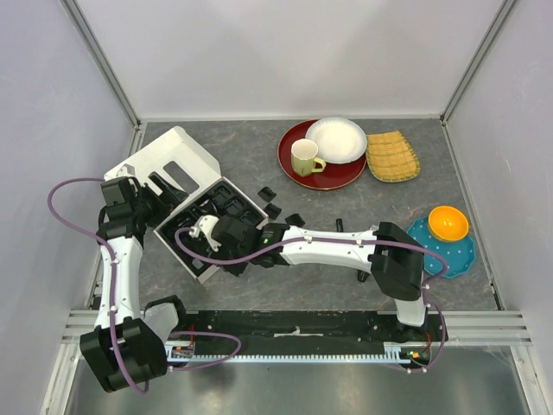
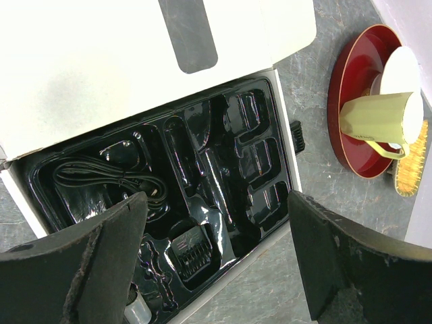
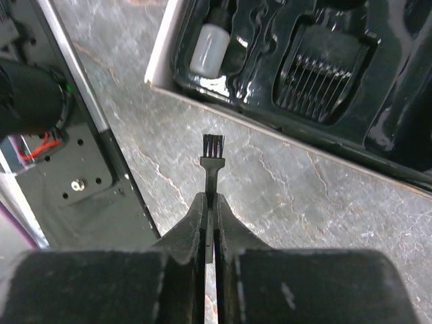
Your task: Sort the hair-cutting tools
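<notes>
Right fingers (image 3: 201, 214) pinched tight on the little brush (image 3: 213, 152), bristles aimed at the tray (image 3: 256, 111) from just over the table (image 3: 304, 202), guessing to slot it in; left fingers (image 2: 108, 263) wide open, empty.

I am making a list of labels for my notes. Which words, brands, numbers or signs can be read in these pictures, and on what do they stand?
No text can be read in any view. The white box, its black tray, the yellow mug and the small white bottle show no print or label.
</notes>
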Controlling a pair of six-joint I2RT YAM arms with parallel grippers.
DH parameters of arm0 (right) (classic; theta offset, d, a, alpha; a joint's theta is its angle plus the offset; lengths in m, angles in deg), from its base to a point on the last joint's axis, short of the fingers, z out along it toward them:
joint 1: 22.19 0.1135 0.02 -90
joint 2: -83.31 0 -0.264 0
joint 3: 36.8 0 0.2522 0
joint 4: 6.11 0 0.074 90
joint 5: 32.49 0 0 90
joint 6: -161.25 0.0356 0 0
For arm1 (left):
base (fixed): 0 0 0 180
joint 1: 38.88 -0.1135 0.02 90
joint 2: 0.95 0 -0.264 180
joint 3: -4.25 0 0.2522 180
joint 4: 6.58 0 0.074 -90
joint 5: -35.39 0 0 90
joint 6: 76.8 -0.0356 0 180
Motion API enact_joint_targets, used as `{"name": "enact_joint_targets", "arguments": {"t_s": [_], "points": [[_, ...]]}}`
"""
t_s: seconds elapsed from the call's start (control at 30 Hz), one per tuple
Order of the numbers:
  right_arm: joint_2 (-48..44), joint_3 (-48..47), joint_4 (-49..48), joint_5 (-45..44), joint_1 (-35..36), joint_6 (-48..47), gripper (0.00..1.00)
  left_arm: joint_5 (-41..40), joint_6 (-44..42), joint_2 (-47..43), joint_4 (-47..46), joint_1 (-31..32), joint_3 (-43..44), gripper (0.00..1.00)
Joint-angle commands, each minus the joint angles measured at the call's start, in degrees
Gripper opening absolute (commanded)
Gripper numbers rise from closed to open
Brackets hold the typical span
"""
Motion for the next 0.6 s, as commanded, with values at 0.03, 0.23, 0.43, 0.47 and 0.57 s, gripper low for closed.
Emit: {"name": "enact_joint_targets", "arguments": {"t_s": [0.03, 0.23, 0.43, 0.47, 0.57], "points": [[1.1, -4.9, -6.3, -3.2, -0.1, 4.3, 0.00, 0.9, -0.8, -0.6, -1.2, -0.4, -0.1, 0.91], [6.5, -10.3, -9.7, -6.8, -0.2, 7.2, 0.00, 0.9, -0.7, -0.5, -1.2, -0.4, -0.2, 0.91], [11.0, -14.4, -11.3, -8.3, -1.0, 9.6, 0.00, -1.7, -0.6, -2.4, -0.9, -0.5, -0.1, 0.90], [11.2, -14.6, -12.0, -8.4, -1.2, 9.8, 0.00, -1.9, -0.7, -2.4, -0.9, -0.5, -0.1, 0.90], [12.4, -15.1, -13.0, -8.3, -1.5, 10.4, 0.00, -1.6, -0.6, -2.0, -0.7, -0.5, 0.0, 0.90]]}}
